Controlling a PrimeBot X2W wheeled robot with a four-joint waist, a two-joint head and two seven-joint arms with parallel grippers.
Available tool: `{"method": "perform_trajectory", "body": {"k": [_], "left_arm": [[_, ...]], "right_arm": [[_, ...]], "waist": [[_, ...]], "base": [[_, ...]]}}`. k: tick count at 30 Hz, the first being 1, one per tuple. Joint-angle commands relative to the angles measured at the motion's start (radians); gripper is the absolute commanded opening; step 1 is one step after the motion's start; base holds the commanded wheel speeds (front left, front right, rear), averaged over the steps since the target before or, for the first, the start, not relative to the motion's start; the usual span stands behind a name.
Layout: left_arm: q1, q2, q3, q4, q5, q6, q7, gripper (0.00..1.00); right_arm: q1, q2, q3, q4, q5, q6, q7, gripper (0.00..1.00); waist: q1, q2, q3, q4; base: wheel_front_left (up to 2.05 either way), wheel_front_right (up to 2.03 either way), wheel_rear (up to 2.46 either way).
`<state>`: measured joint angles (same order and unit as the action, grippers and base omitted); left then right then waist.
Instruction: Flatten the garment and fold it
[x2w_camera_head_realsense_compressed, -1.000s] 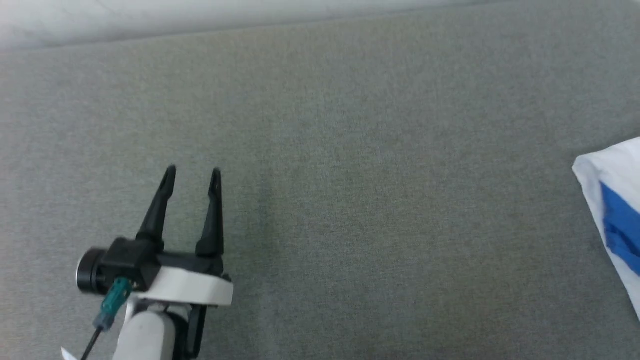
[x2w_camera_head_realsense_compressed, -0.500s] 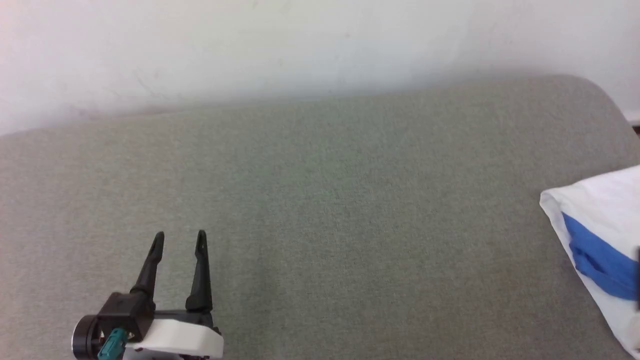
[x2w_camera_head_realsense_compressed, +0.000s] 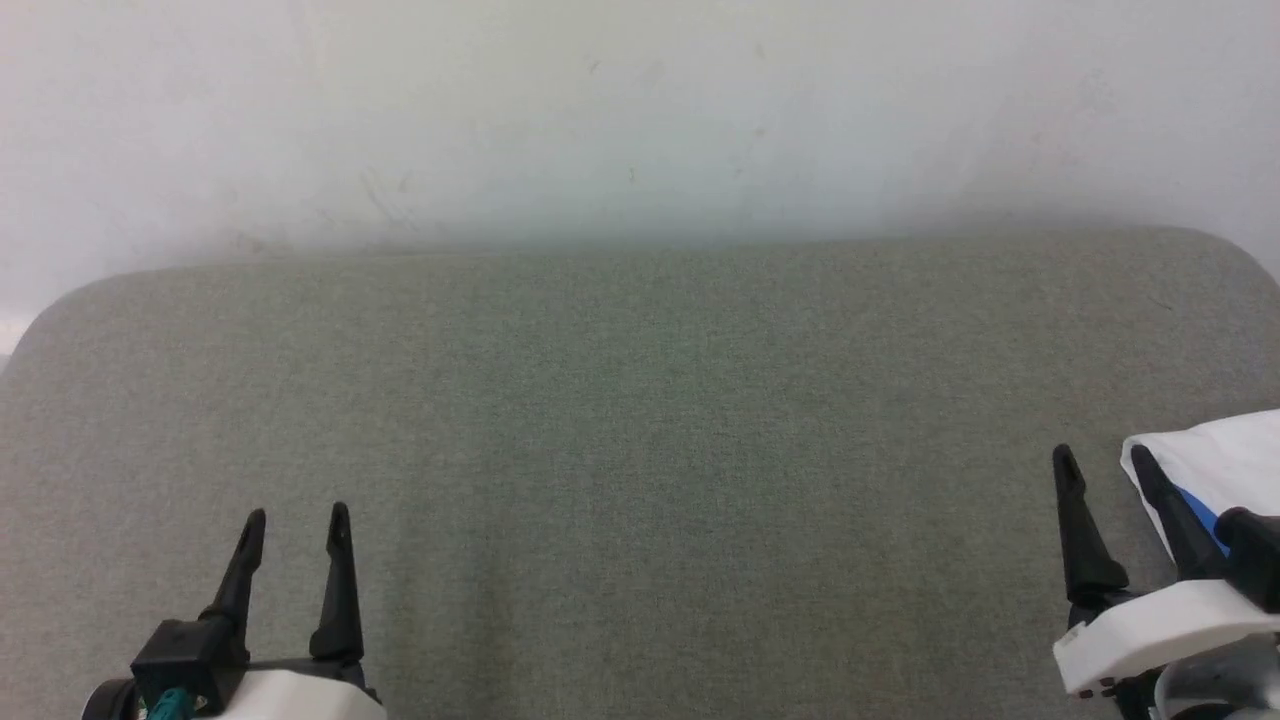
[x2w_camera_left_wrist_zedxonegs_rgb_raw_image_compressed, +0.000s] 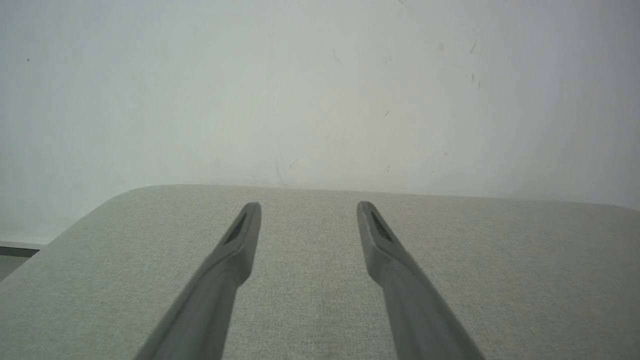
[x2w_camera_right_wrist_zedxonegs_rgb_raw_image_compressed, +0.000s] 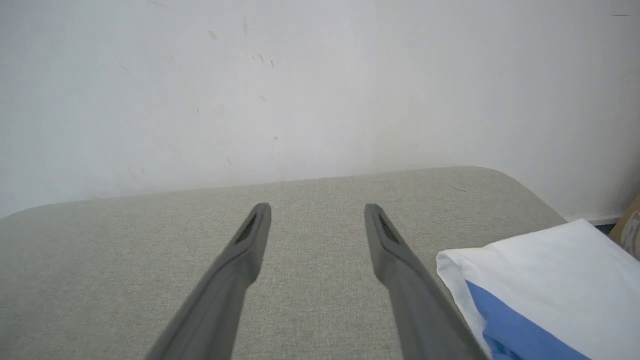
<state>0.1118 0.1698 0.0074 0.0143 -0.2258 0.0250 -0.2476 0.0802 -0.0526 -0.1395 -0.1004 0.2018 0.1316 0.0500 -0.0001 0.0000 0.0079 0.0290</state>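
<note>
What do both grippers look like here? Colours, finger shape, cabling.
The left gripper and right gripper match: two long black fingers tapering to narrow tips, black base, white wrist shell. Wrist views show a slot recessed in each inner fingertip. A teal connector sits at the left base.

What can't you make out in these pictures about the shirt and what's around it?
The garment, head view: cut off by the right edge, and the right tool covers part of it, so its full shape cannot be told.
The garment, right wrist view: it runs off the right and bottom edges, so how neatly it is folded is unclear.
A brownish thing, right wrist view: just a sliver at the right edge, too little to identify.
</note>
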Motion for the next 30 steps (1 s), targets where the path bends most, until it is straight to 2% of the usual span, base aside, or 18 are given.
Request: {"method": "perform_trajectory", "body": {"k": [1, 8, 15, 16, 30], "left_arm": [[0.011, 0.008, 0.006, 0.004, -0.005, -0.007, 0.000, 1.00], [0.020, 0.022, -0.002, 0.020, 0.001, -0.004, 0.014, 1.00], [0.015, 0.024, -0.014, 0.031, 0.005, -0.004, 0.010, 1.00], [0.013, 0.019, -0.012, 0.029, -0.001, -0.005, 0.014, 0.00], [0.002, 0.006, -0.011, 0.025, 0.019, -0.007, 0.035, 0.00]], "right_arm": [[0.009, 0.002, 0.007, -0.006, 0.006, -0.001, -0.013, 1.00], [0.031, 0.002, 0.064, 0.010, -0.003, -0.001, -0.057, 1.00], [0.033, 0.002, 0.075, 0.030, -0.007, -0.001, -0.068, 1.00], [0.025, 0.000, 0.075, 0.028, -0.003, 0.000, -0.061, 0.00], [0.016, 0.000, 0.081, 0.035, -0.021, 0.000, -0.059, 0.00]], "waist": [[0.0001, 0.0000, -0.007, 0.007], [0.0001, 0.0000, -0.007, 0.005], [0.0001, 0.0000, -0.004, 0.004], [0.0001, 0.0000, -0.004, 0.004], [0.0001, 0.0000, -0.004, 0.001]], "base": [[0.00, 0.00, 0.00], [0.00, 0.00, 0.00], [0.00, 0.00, 0.00], [0.00, 0.00, 0.00], [0.00, 0.00, 0.00]]}}
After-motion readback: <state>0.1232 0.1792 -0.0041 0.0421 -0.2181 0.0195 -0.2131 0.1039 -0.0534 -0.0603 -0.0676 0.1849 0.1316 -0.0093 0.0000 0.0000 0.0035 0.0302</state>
